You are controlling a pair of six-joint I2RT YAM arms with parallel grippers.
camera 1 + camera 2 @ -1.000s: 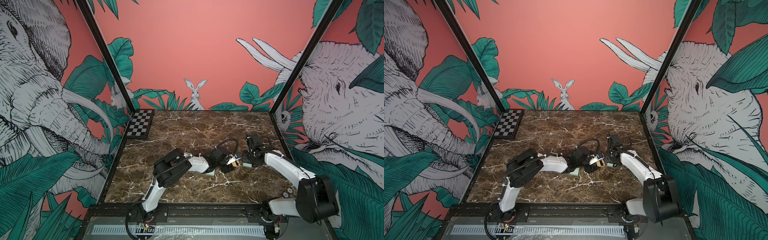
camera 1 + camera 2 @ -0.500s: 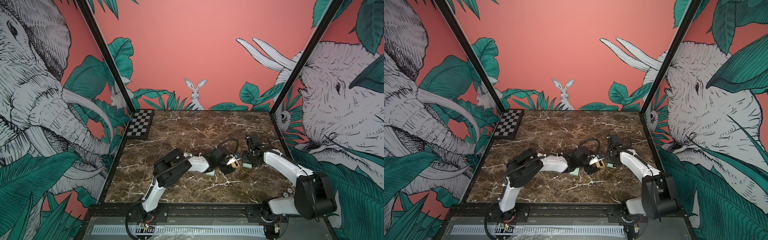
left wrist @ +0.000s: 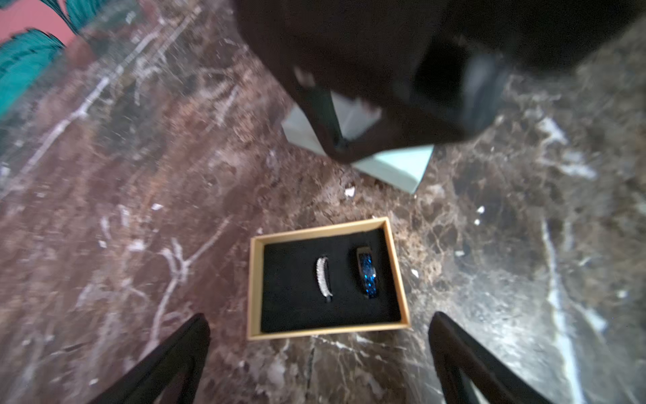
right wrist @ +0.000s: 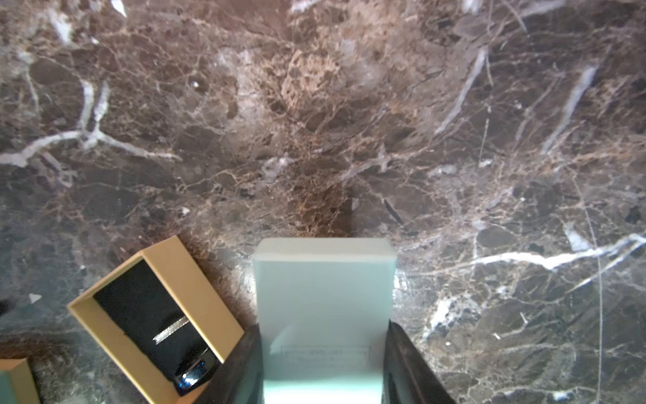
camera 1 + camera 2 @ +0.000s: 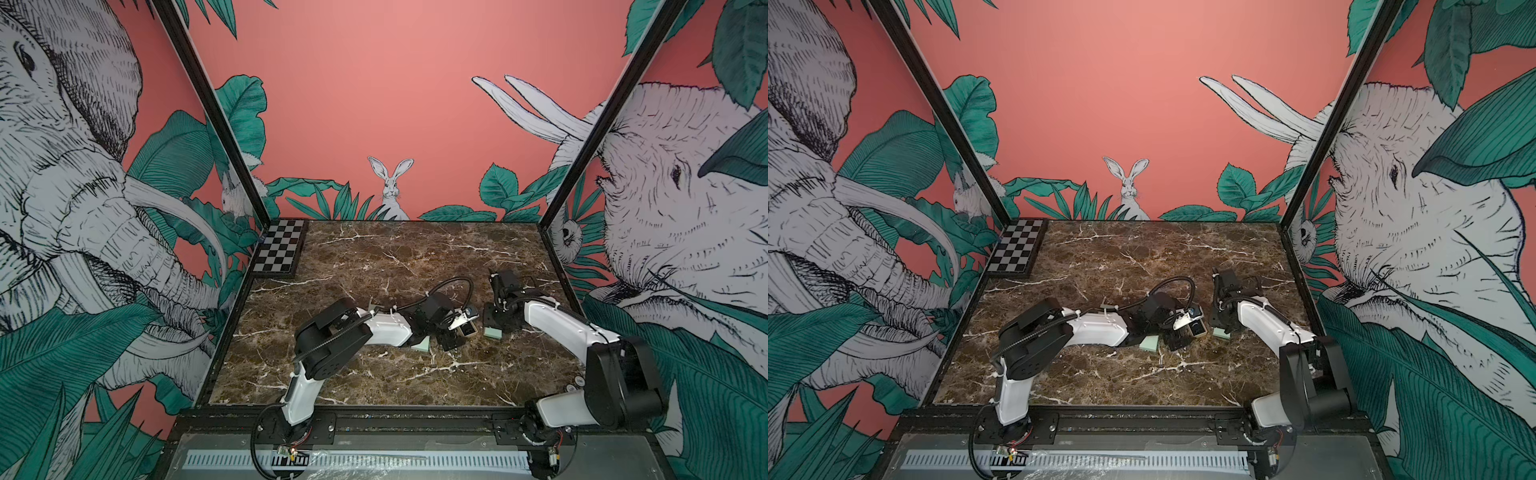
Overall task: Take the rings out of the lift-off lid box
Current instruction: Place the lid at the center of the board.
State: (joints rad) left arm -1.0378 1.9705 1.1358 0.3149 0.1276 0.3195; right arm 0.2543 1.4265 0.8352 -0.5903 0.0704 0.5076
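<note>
The lift-off lid box (image 3: 254, 290) stands open on the marble, tan-rimmed with a black foam insert. Two rings stand in the foam: a silver sparkling band (image 3: 323, 280) and a dark blue band (image 3: 367, 276). My left gripper (image 3: 318, 316) hovers just over the box's near edge, open wide and holding nothing. My right gripper (image 4: 322, 327) is shut on the mint-green lid (image 4: 323, 280), held low beside the box (image 4: 195, 280). In both top views the box (image 5: 468, 330) (image 5: 1198, 329) lies between the two grippers, with the lid (image 5: 492, 332) to its right.
A second mint-green box piece (image 5: 422, 344) lies partly under my left forearm, close to the open box. A checkerboard (image 5: 279, 247) sits in the far left corner. Printed walls enclose the marble table (image 5: 374, 257) on three sides.
My left gripper's jaws have spread wider above the open box. Both arms have stayed almost where they were, and the lid remains in my right gripper.
</note>
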